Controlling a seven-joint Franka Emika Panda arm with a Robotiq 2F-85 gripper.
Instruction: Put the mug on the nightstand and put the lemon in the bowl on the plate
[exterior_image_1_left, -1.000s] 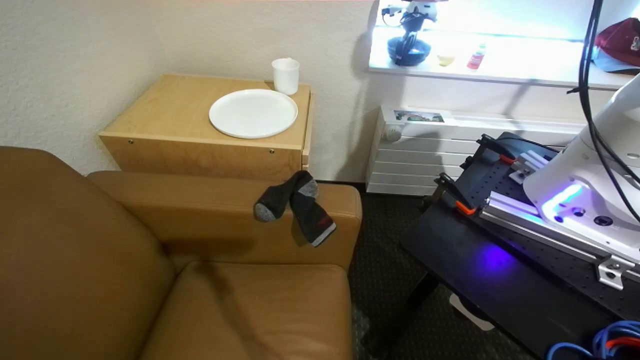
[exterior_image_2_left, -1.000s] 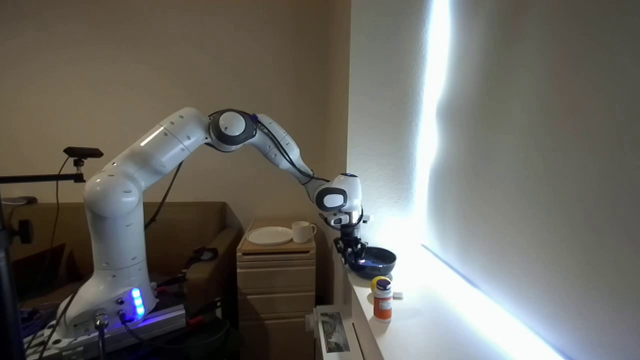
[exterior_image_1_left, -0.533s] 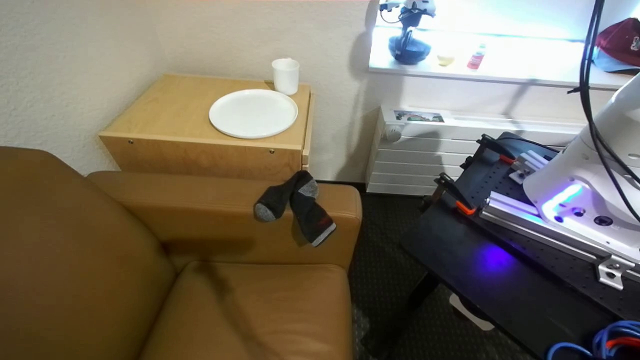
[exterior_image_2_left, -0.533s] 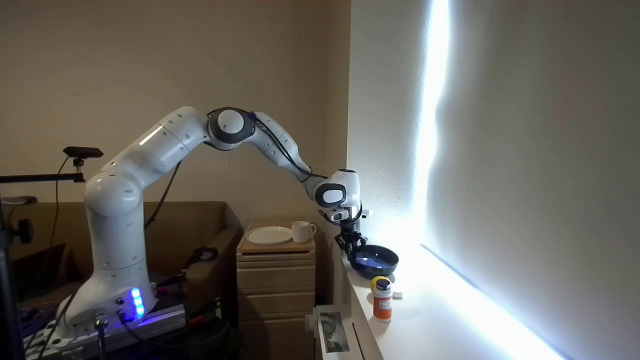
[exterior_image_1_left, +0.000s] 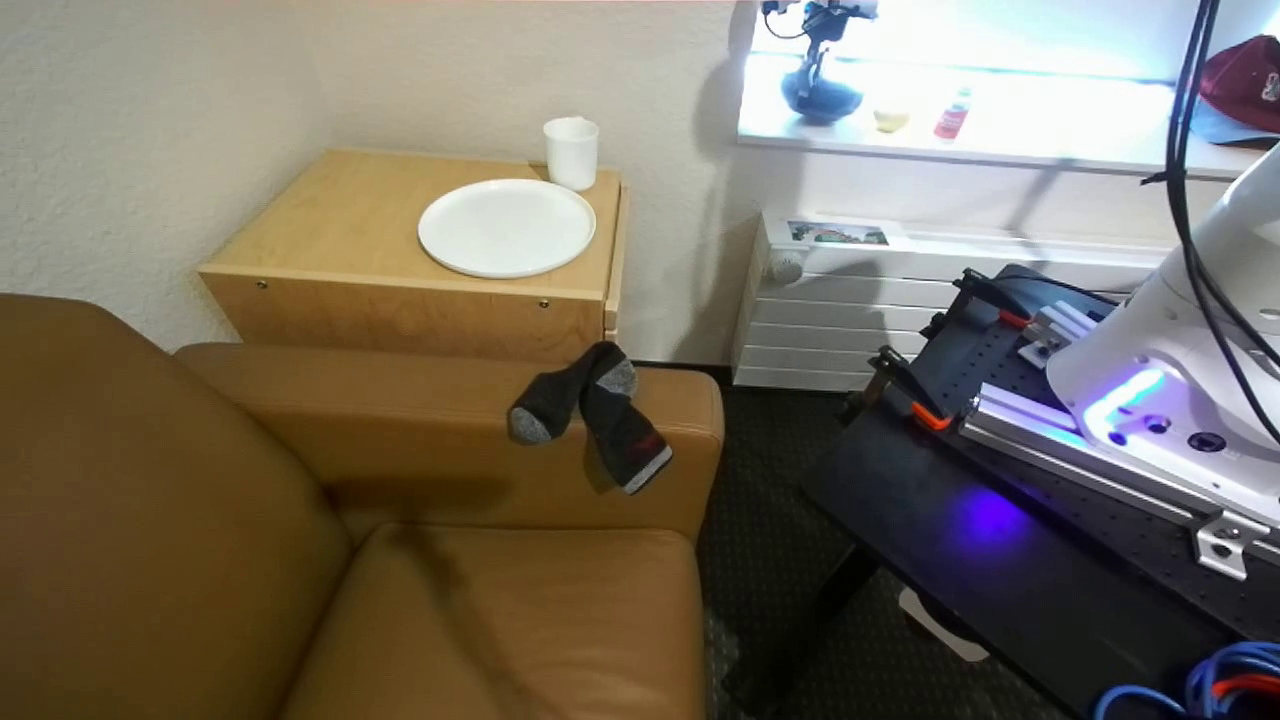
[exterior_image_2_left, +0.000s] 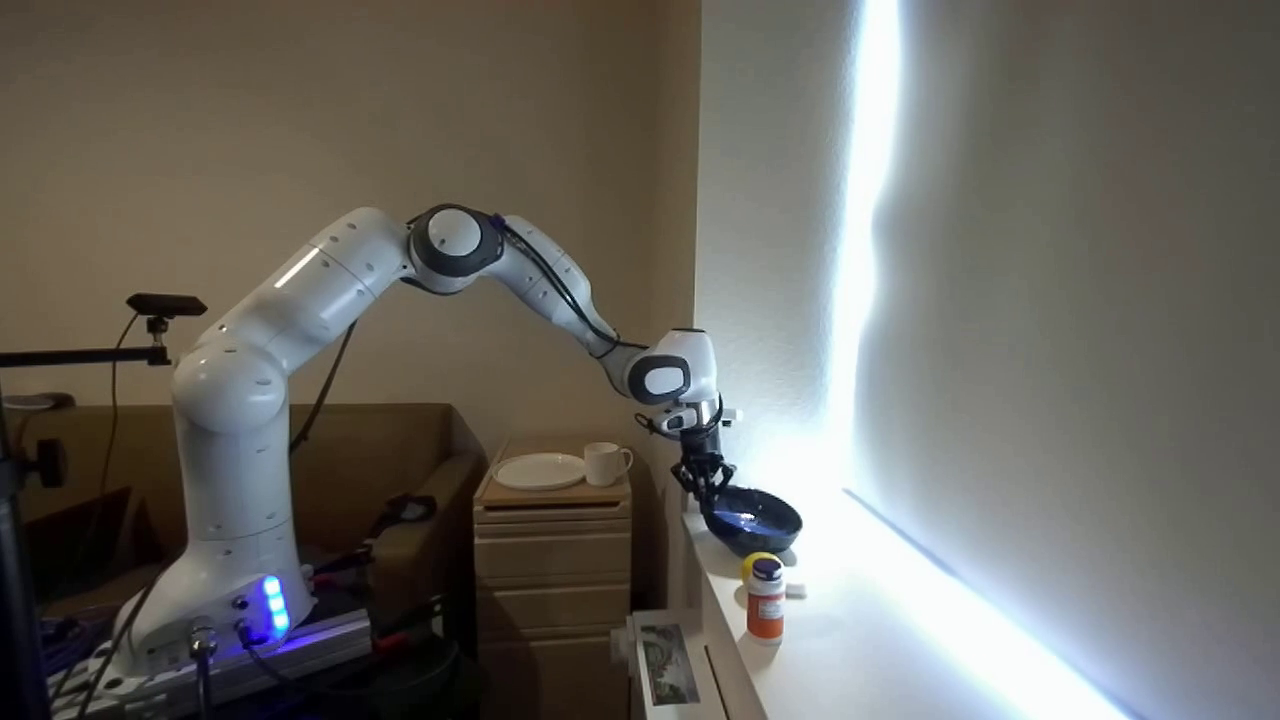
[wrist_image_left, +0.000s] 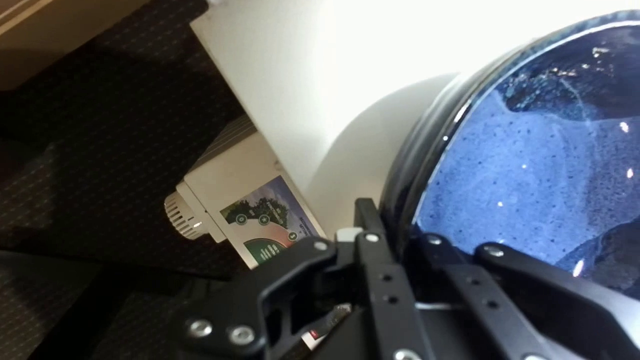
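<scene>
Nightstand stands to the left of the windowsill in an exterior view, and on its top the plate lies flat, with the mug upright just beside it on the right; so the mug's part seems finished. Further to the right, the gripper points downward, its jaws clenched on the left wall of the bowl. The step in hand is, most likely, lifting the bowl to carry it to the plate. The next move calls probably for a slow rise with a firm hold, because the bowl is gripped only at one edge and could swing or slip. In the wrist view one of the fingers is outside the wall and the other inside, so nearly all the bowl extends to the right of the jaws. It is tilted, the gripped side higher; whether its bottom touches the windowsill, one cannot tell. The lemon rests on the windowsill, near the bowl but not in it, apart from the jaws and partly hidden behind the bottle.
</scene>
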